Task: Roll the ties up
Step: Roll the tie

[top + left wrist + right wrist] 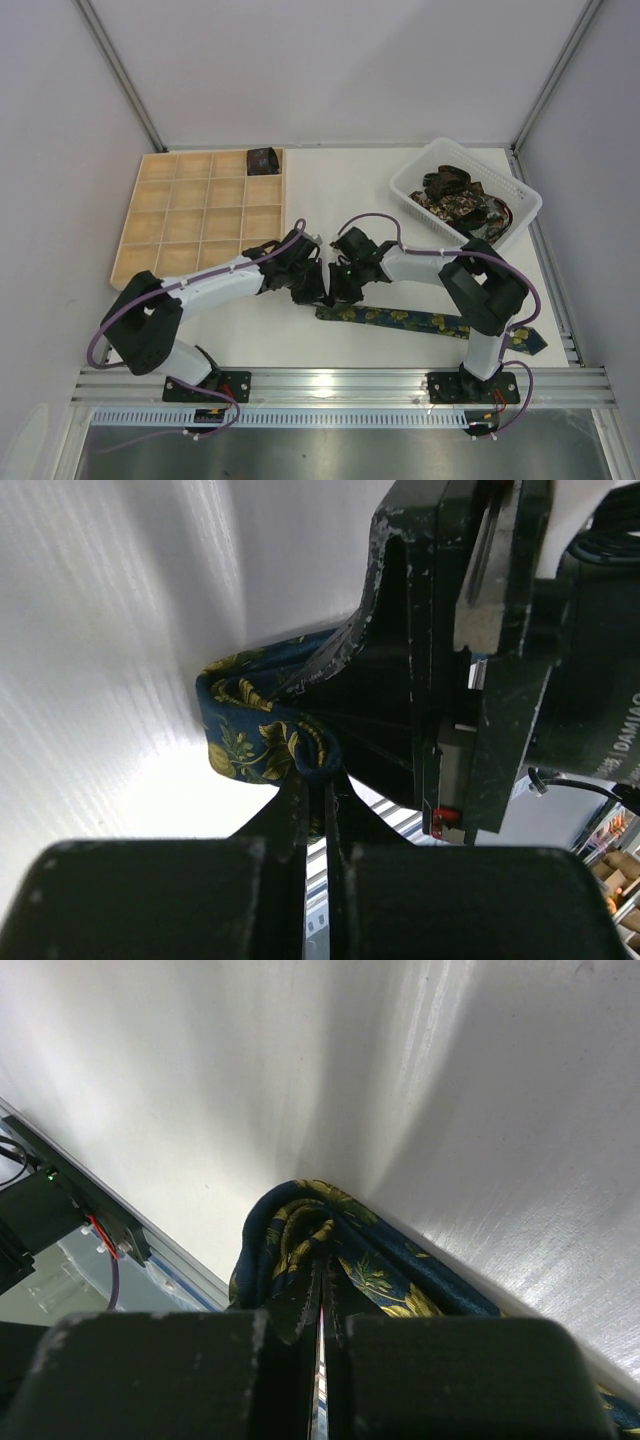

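Top external view: left gripper [314, 289] and right gripper [342, 288] face each other, both clamped on the navy tie [400, 319] trailing behind the right one.

navy floral tie [412, 320] flat, end folded

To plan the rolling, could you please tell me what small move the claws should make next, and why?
Probably fold the pinched end over toward the robot's right, onto the flat length. The left claw and right claw are both shut on the bunched end of the navy tie, while most of it lies unrolled on the table.
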`<state>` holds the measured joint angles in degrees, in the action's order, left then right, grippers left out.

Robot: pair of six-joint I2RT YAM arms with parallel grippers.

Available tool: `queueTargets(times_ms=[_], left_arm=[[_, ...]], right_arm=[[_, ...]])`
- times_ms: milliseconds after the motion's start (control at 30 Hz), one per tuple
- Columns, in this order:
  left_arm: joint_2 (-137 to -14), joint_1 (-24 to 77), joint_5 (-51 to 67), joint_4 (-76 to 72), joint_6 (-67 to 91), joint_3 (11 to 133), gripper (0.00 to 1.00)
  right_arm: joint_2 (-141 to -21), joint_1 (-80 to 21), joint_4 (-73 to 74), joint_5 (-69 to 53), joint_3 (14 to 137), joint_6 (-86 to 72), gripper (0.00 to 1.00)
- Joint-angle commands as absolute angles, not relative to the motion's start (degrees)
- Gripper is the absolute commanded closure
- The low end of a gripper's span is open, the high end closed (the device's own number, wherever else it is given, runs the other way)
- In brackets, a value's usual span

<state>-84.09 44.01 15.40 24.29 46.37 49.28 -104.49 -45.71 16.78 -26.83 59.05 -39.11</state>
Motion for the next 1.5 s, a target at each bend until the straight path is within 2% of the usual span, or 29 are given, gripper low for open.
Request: queueTargets(times_ms=[0, 667, 1000, 1333, 1467], left_arm=[[-86.0, 45.5, 15.8, 22.6, 48.1, 51.4, 1.00], [-93.5, 48.3, 14.2, 25.5, 49.5, 56.8, 1.00], [-96.7, 49.7, 14.5, 25.8, 49.7, 59.8, 0.99], [-99.4, 50.4, 15.8, 22.0, 49.5, 57.8, 1.00], [-98.2, 50.4, 16.1, 18.8, 48.9, 54.8, 0.92]], right_arm=[[-104.5, -46.1, 13.7, -27.9, 59.1, -40.8, 1.00], [-93.1, -41.0, 22.2, -23.8, 52.7, -38.6, 1.00], [-93.9, -39.7, 19.1, -21.7, 46.2, -39.4, 1.00], [-93.5, -38.5, 18.9, -23.1, 47.8, -40.7, 1.00], [-91.9, -36.7, 20.6, -23.5, 48.9, -40.2, 1.00]])
